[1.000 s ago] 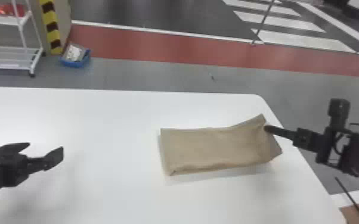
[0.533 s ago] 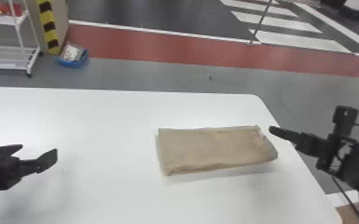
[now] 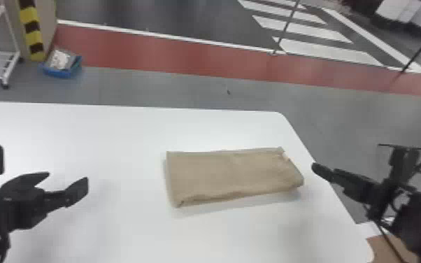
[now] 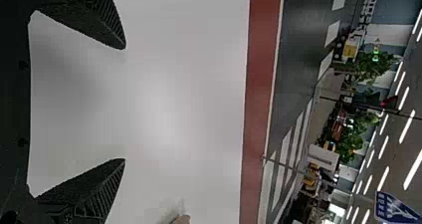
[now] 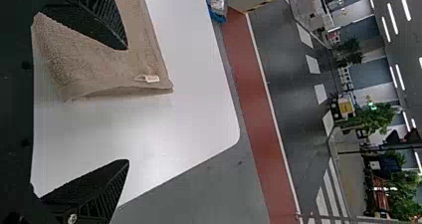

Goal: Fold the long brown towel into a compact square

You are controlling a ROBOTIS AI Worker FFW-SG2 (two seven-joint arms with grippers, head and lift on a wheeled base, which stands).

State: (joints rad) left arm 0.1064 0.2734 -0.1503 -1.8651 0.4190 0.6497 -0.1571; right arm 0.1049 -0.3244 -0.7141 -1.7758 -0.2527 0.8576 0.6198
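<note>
The brown towel (image 3: 232, 176), folded into a flat rectangle, lies on the right part of the white table. In the head view my left gripper (image 3: 68, 177) is open to the left of it, above bare tabletop. My right gripper (image 3: 316, 169) stands just off the towel's right end, near the table's side edge. The left wrist view has open, empty fingers at my left gripper (image 4: 124, 104) and a bit of towel (image 4: 182, 219). In the right wrist view, my right gripper (image 5: 128, 104) is open; one finger overlaps the towel (image 5: 84, 59), whose end carries a small white tag (image 5: 148, 78).
The white table (image 3: 122, 136) has a rounded far right corner. Beyond it on the floor are a blue bin (image 3: 61, 66), a white rack (image 3: 8, 52) and a thin pole (image 3: 286, 28). Bare tabletop lies between my left gripper and the towel.
My right gripper has let go of the towel's raised right end and drawn off to the right; that end has dropped flat. The head view has shifted, and my left gripper is nearer the towel.
</note>
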